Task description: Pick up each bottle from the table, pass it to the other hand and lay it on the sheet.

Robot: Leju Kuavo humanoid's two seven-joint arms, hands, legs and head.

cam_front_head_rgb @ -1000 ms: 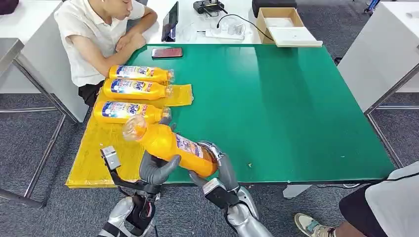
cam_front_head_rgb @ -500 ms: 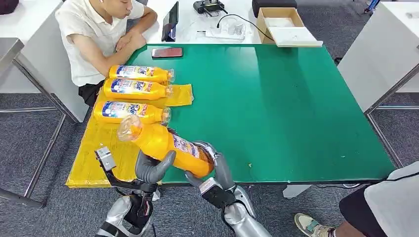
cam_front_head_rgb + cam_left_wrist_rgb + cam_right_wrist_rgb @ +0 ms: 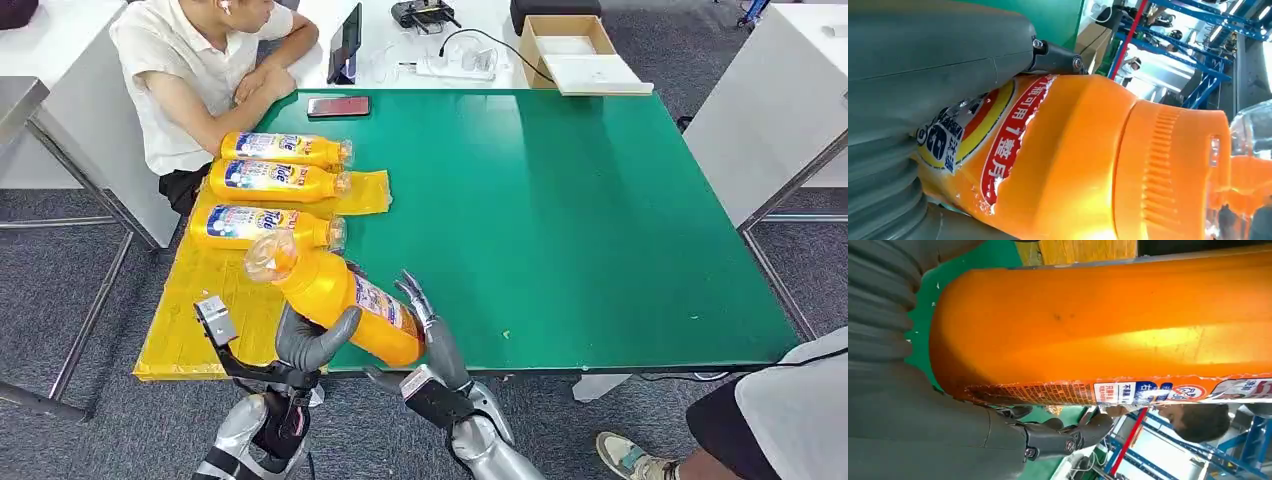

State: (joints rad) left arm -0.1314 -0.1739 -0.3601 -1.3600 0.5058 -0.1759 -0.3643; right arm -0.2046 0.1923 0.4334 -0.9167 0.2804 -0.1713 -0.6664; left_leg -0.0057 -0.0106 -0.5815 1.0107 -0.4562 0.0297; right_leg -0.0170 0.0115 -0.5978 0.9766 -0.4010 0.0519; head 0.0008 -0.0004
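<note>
**A:** What has changed?

**B:** My right hand [image 3: 425,335] has spread its fingers off the orange plastic detergent bottle [image 3: 335,295]; my left hand [image 3: 312,340] grips it above the yellow sheet's [image 3: 190,320] near edge. Handover done; I lay it next.

Silver arms, seemingly grey ribbed hand [image 3: 312,340]

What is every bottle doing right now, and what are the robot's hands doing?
Held bottle: in the air over the table's near edge, tilted, cap end toward the sheet.
Left hand: grips the held bottle from below.
Right hand: fingers spread apart beside the bottle's base, gripping nothing.
Three bottles on the sheet: lying on their sides in a row.
Yellow sheet: flat on the green table.
</note>
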